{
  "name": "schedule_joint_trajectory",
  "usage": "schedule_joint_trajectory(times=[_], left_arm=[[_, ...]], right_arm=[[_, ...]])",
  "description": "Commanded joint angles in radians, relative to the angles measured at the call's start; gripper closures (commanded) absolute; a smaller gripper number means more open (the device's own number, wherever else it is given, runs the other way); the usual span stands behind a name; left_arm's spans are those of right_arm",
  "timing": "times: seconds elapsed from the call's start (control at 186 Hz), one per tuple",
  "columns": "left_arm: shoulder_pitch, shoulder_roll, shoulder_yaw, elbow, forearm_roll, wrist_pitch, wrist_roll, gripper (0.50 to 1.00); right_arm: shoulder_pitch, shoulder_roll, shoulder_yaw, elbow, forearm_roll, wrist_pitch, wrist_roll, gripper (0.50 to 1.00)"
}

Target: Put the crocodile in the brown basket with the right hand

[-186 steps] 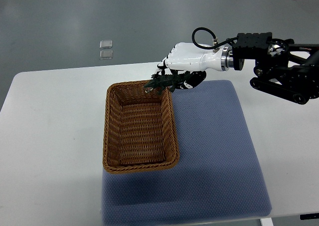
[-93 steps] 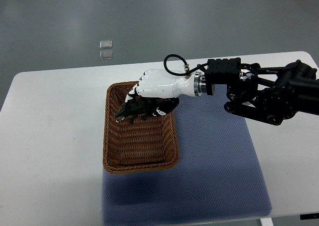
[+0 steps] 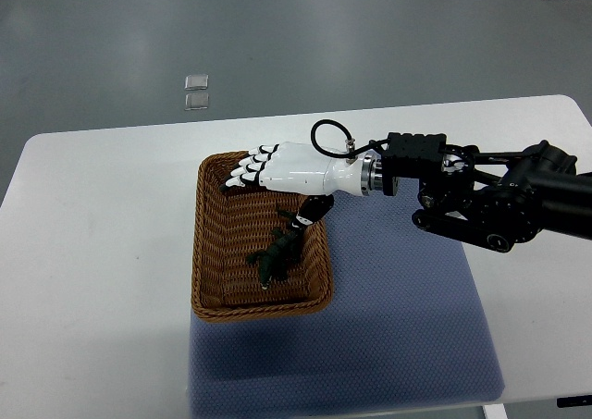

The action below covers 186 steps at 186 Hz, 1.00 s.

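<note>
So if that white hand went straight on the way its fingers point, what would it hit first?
Likely the left rim of the brown basket, just ahead of the right hand; height is unclear, so it might clear it.

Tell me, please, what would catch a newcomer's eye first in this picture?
The white right robot hand, fingers spread, reaches over the far end of the brown wicker basket. A dark green toy crocodile lies inside it near its right wall. The basket stands on a blue mat on the white table.
</note>
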<state>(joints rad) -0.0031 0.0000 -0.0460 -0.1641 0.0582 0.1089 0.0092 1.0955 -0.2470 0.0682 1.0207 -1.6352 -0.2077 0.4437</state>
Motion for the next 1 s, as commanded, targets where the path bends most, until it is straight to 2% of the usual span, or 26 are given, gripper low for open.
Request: schedule_joint_trajectory(times=[0.0, 0.048, 0.156, 0.226, 0.317, 0.581, 0.737, 0.995], left_arm=[[0.0, 0.0, 0.0, 0.0, 0.0, 0.0, 0.0, 0.5], [0.0, 0.0, 0.0, 0.0, 0.0, 0.0, 0.0, 0.5], [0.0, 0.0, 0.0, 0.0, 0.0, 0.0, 0.0, 0.5], [0.0, 0.0, 0.0, 0.0, 0.0, 0.0, 0.0, 0.5], [0.0, 0.0, 0.0, 0.0, 0.0, 0.0, 0.0, 0.5], [0.0, 0.0, 0.0, 0.0, 0.0, -0.001, 0.0, 0.5], [0.0, 0.0, 0.0, 0.0, 0.0, 0.0, 0.0, 0.5], [0.0, 0.0, 0.0, 0.0, 0.0, 0.0, 0.0, 0.5]], right_arm=[[-0.066, -0.005, 0.151, -0.013, 0.011, 0.027, -0.002, 0.576], [-0.097, -0.005, 0.223, -0.014, 0.017, 0.068, -0.003, 0.576], [-0.167, -0.003, 0.435, -0.014, 0.066, 0.237, -0.036, 0.576], [-0.213, 0.005, 0.59, -0.018, 0.132, 0.336, -0.089, 0.576], [-0.253, 0.014, 0.735, -0.039, 0.239, 0.406, -0.164, 0.576], [-0.321, 0.126, 0.975, -0.192, 0.523, 0.404, -0.26, 0.576], [-0.35, 0.15, 1.039, -0.264, 0.629, 0.403, -0.266, 0.576], [-0.382, 0.183, 1.17, -0.277, 0.696, 0.404, -0.281, 0.576]])
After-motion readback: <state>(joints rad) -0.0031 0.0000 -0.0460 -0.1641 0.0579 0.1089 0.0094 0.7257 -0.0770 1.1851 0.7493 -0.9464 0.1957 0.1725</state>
